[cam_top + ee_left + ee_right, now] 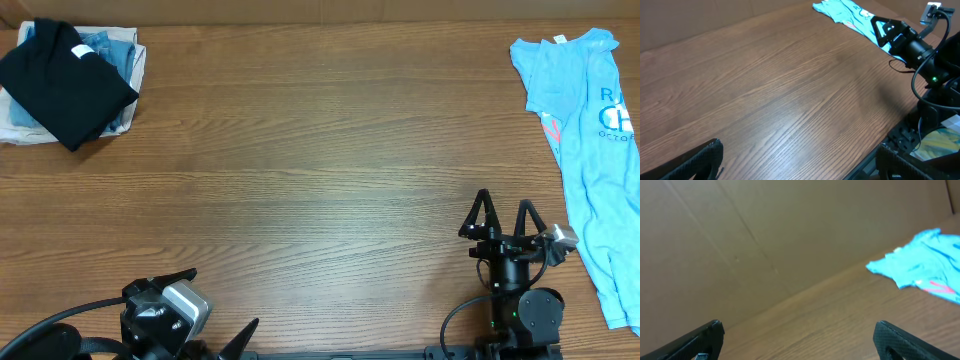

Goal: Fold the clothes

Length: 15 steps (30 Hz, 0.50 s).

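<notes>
T-shirt [65, 80] lies folded, well apart from the spread left gripper [222, 298].

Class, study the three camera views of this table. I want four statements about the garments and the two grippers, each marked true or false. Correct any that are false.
1. The black T-shirt lies folded on top of a pile of other clothes at the far left corner of the table. True.
2. The light blue T-shirt is folded on that same pile. False: it lies spread out along the table's right edge.
3. The right gripper is open and holds nothing. True.
4. The left gripper is shut on the black T-shirt. False: it is open and empty at the near edge, well apart from the shirt.
</notes>
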Tool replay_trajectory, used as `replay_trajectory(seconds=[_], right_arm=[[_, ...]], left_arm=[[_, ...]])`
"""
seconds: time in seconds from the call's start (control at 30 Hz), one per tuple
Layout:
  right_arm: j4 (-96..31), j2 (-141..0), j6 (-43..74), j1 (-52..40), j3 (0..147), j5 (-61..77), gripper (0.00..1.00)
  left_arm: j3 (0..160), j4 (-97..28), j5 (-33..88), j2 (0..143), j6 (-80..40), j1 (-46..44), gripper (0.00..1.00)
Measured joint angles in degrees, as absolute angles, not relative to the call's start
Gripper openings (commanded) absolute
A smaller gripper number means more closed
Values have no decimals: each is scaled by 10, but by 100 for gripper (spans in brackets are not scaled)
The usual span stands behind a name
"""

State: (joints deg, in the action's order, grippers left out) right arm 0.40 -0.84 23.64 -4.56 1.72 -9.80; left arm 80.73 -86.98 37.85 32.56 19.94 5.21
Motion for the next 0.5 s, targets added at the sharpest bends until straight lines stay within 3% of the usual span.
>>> replay_trajectory(seconds=[0.27, 0.5], right_arm=[[-36, -8, 215, 34, 11, -43, 100], [-46, -8, 209, 43, 11, -39, 100]], left_arm=[[807, -870, 378, 326, 199, 52, 100], [807, -870, 378, 326, 199, 52, 100]])
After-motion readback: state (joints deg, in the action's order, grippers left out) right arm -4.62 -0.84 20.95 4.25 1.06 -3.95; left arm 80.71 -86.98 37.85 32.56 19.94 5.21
